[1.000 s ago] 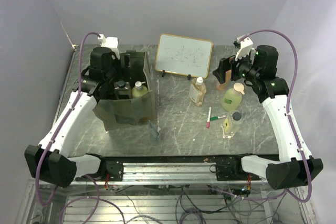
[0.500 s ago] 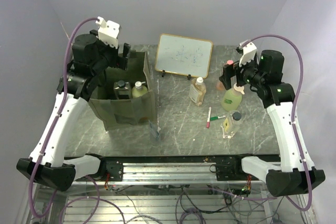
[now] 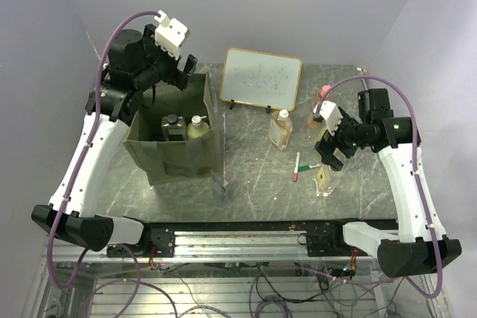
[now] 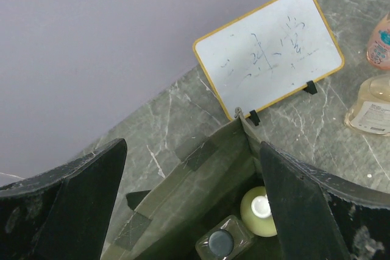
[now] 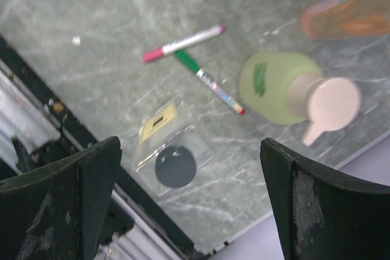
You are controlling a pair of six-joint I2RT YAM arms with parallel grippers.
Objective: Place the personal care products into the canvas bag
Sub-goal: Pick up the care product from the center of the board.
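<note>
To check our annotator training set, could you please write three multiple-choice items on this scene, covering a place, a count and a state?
1. Where is the yellow-green plastic bottle with the white cap?
A) inside the olive-green canvas bag
B) lying flat outside it
C) held in a claw

2. How many thin marker pens are in view?
A) one
B) two
C) four

3. What is the state of the right claw?
A) shut on a bottle
B) shut on a pen
C) open, holding nothing

Answers:
1 A: the left wrist view shows its cap down inside the bag.
2 B: the right wrist view shows one pink-red pen and one green pen.
3 C: its fingers stand wide apart, gripping nothing.
</note>
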